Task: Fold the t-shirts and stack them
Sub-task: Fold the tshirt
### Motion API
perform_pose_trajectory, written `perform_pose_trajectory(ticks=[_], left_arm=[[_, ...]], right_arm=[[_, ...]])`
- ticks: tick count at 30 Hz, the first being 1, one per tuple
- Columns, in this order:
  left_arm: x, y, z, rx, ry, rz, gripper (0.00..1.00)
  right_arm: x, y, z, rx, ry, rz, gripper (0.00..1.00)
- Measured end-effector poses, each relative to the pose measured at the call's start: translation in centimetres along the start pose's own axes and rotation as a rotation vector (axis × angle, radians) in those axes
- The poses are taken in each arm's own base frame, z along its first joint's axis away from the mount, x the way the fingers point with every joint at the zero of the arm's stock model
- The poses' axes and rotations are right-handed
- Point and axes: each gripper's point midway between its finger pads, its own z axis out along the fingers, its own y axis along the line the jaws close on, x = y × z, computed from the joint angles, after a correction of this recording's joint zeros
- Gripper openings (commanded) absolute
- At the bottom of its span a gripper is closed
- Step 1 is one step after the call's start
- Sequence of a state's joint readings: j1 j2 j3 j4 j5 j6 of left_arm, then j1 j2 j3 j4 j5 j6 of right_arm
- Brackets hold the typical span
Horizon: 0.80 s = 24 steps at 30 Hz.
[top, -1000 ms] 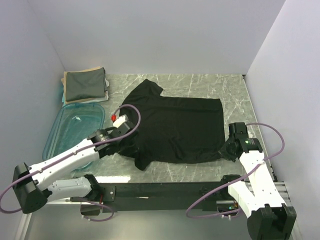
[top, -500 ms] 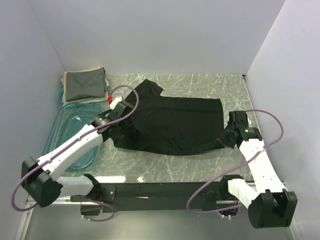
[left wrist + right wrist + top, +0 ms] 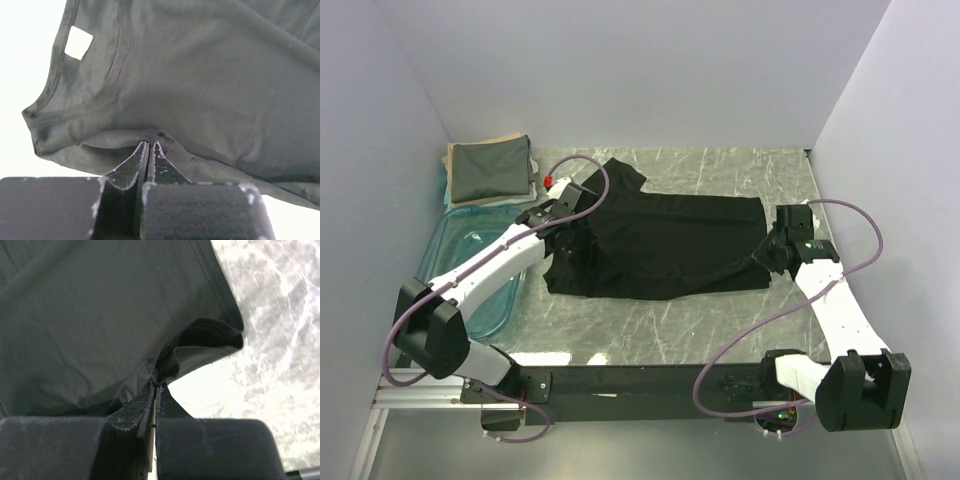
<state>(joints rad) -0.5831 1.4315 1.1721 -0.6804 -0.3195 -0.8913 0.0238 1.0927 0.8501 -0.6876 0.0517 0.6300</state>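
Note:
A plain black t-shirt [image 3: 660, 245] lies across the middle of the marble table, its near half lifted and carried over the far half. My left gripper [image 3: 563, 222] is shut on its left edge, close to the collar [image 3: 107, 85]. My right gripper [image 3: 770, 250] is shut on the cloth near its right corner [image 3: 210, 340]. A folded dark grey-green shirt [image 3: 490, 168] lies on a beige folded one [image 3: 492, 200] at the far left corner.
A clear blue plastic tub [image 3: 470, 270] sits along the left side, under my left arm. Grey walls close in left, right and behind. The black rail [image 3: 650, 380] runs along the near edge.
Both grippers have moved away from me, drawing the shirt's near edge over toward the far edge. The shirt's outline is now narrower from front to back.

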Motion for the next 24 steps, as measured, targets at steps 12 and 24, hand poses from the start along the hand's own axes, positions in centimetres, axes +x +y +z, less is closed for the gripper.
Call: perform_pose_trajectory(ticks=[12, 24], left_arm=[[-3.7, -1.4, 3.1, 0.003, -0.081, -0.008, 0.01], [-6.5, -2.2, 9.1, -0.072, -0.093, 0.024, 0.01]], right_arm=[[-1.5, 1.0, 2.2, 0.025, 0.008, -0.020, 0.00], [-2.5, 0.2, 7.3, 0.175, 0.056, -0.053, 0.07]])
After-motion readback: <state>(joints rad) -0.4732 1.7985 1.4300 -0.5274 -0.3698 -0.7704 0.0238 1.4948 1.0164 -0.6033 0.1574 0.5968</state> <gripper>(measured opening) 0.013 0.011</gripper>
